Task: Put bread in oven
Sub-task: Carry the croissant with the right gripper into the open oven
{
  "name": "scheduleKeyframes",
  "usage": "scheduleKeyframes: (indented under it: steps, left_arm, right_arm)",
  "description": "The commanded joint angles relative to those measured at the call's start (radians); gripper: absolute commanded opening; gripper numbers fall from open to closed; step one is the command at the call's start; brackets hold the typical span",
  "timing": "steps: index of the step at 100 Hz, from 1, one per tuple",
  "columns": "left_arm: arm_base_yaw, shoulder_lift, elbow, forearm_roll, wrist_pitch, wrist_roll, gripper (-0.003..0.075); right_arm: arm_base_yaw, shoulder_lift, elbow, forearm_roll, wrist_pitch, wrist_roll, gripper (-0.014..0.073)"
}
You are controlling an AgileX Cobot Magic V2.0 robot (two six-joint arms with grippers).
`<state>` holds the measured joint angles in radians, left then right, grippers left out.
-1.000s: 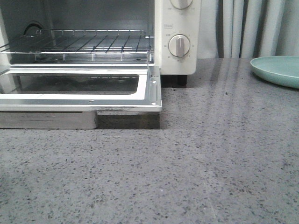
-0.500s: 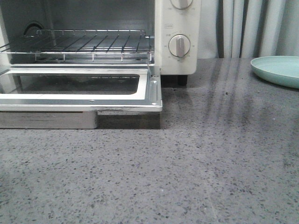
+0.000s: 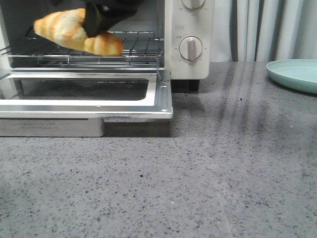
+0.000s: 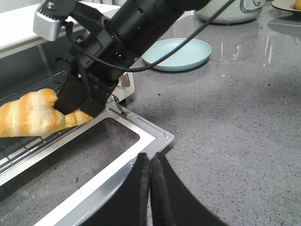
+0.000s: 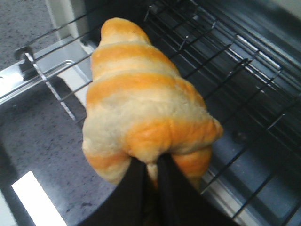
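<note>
The bread (image 3: 74, 30) is held in the air by the right tool (image 3: 94, 22), inside the open oven (image 3: 188, 54). The black fingers (image 5: 169, 188) of this tool are closed tight on the bread. The bread is tilted, with one end lower than the other. It is seen just above the front edge of the wire rack (image 3: 133, 47), and whether it touches the rack cannot be told. The oven door (image 3: 99, 106) is folded down flat over the grey tabletop (image 3: 198, 173).

The left tool (image 4: 150, 179) is seen low, over the corner of the door. Its two black fingers (image 4: 141, 183) are pressed together, and nothing is held in them.

A light green plate (image 3: 294, 73) is seen on the tabletop, well apart from the oven, on its dial side.
</note>
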<state>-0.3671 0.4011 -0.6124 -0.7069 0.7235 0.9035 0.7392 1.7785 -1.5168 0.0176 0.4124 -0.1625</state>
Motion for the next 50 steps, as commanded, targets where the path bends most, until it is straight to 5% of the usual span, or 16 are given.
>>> scheduleKeyframes:
  steps: [1, 31, 41, 50]
  left_arm:
    - [0.003, 0.006, -0.024, -0.047, -0.051, -0.008, -0.0021]
    - [0.003, 0.006, -0.024, -0.047, -0.051, -0.008, -0.0022]
    - [0.003, 0.006, -0.024, -0.047, -0.051, -0.008, -0.0021]
    - [0.003, 0.006, -0.024, -0.047, -0.051, -0.008, -0.0021]
  right_arm:
    - [-0.013, -0.033, -0.057, -0.009, -0.094, -0.002, -0.0069]
    - [-0.023, -0.014, -0.081, -0.009, -0.166, 0.028, -0.0036]
    - [-0.032, -0.012, -0.081, -0.007, -0.167, 0.029, 0.0153]
    - [-0.039, -0.010, -0.081, -0.004, -0.167, 0.050, 0.0428]
